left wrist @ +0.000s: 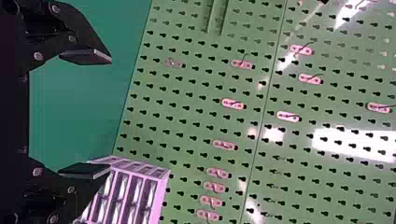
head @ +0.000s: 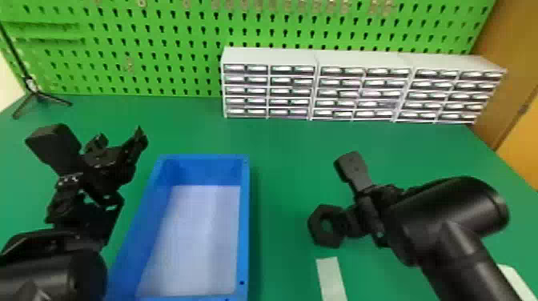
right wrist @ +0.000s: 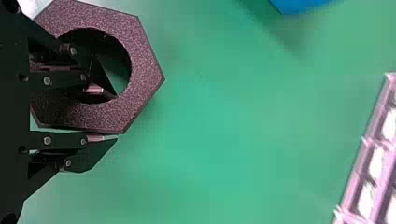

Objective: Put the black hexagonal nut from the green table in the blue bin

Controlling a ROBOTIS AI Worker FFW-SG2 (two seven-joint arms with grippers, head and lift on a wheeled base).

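The black hexagonal nut [head: 318, 233] is held by my right gripper [head: 344, 224], to the right of the blue bin [head: 245, 224]. In the right wrist view the nut [right wrist: 140, 70] has one finger through its hole and the other against its outer side, with my right gripper [right wrist: 105, 114] shut on its ring. My left gripper [head: 120, 144] stands at the left of the bin, beyond its far left corner. Its fingers are wide apart with nothing between them in the left wrist view, where the left gripper [left wrist: 88, 112] faces the pegboard.
White drawer cabinets [head: 268, 92] line the table's back right before the green pegboard [head: 160, 52]. A small black tripod [head: 37, 94] stands at the back left. A pale strip [head: 331, 278] lies on the green table [head: 288, 160] below the nut.
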